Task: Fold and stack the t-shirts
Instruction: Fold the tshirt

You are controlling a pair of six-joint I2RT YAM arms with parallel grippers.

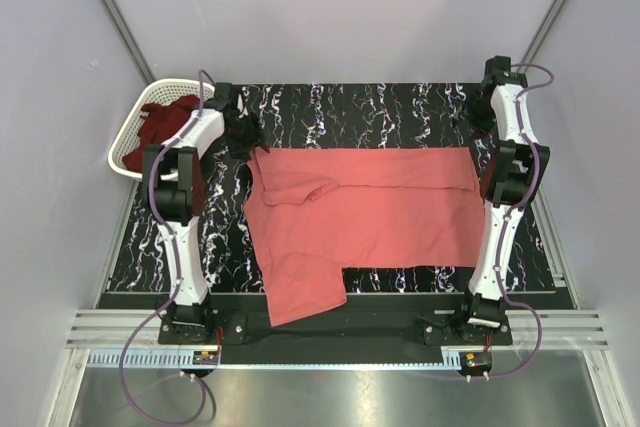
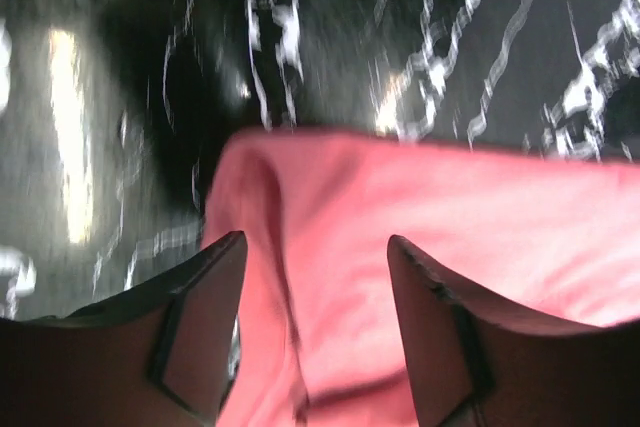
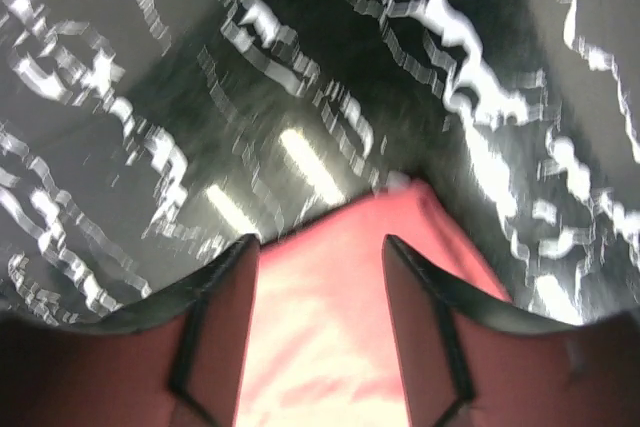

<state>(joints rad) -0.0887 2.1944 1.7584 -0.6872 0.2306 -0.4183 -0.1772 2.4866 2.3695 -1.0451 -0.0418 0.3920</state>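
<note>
A salmon-pink t-shirt (image 1: 370, 212) lies spread on the black marbled table (image 1: 350, 102), its top part folded over and one end hanging past the near edge. My left gripper (image 1: 248, 139) is at the shirt's far left corner. In the left wrist view this gripper (image 2: 315, 240) is open, with the pink cloth (image 2: 450, 217) lying loose under the spread fingers. My right gripper (image 1: 472, 132) is at the far right corner. It (image 3: 320, 240) is open too, over the cloth's corner (image 3: 400, 207). A dark maroon t-shirt (image 1: 165, 125) lies bunched in the basket.
The white lattice basket (image 1: 125, 147) stands off the table's far left corner, close to my left arm. Grey walls close in on the left, right and back. A metal rail runs along the near edge by the arm bases.
</note>
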